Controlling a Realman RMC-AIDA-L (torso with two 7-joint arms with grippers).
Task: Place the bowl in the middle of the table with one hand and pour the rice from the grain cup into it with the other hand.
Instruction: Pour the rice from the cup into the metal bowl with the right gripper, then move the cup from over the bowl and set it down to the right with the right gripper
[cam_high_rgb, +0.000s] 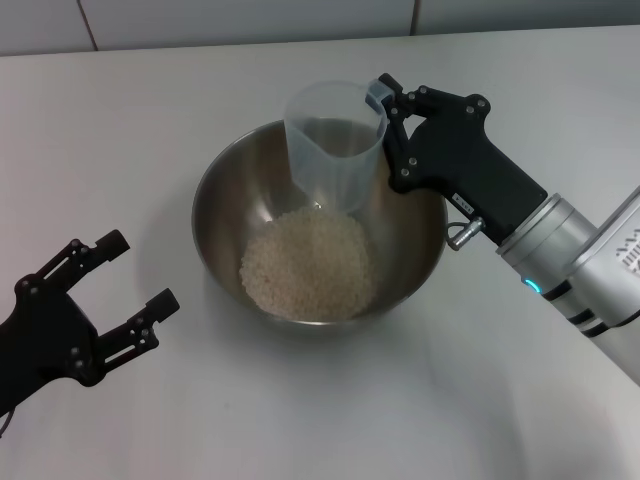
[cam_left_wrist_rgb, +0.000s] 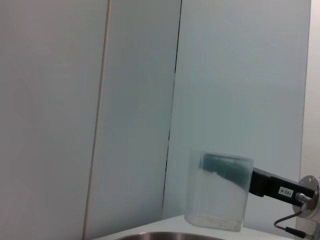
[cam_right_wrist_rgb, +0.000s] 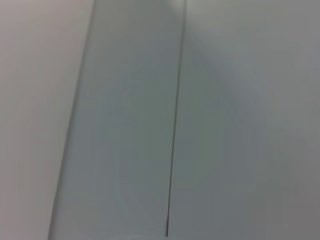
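A large steel bowl (cam_high_rgb: 412, 255) stands near the middle of the white table (cam_high_rgb: 150, 120), with a pale heap of rice (cam_high_rgb: 308, 264) in its bottom. Above the bowl's far side the clear grain cup (cam_high_rgb: 335, 145) hangs upright and looks empty; my right gripper (cam_high_rgb: 385, 125) is shut on its rim from the right. The left wrist view shows the same grain cup (cam_left_wrist_rgb: 218, 191) above the bowl's rim (cam_left_wrist_rgb: 165, 235). My left gripper (cam_high_rgb: 135, 275) is open, low at the left, apart from the bowl.
A wall with vertical panel seams runs behind the table's far edge (cam_high_rgb: 300, 40). Bare tabletop surrounds the bowl on all sides. The right wrist view shows only wall panels.
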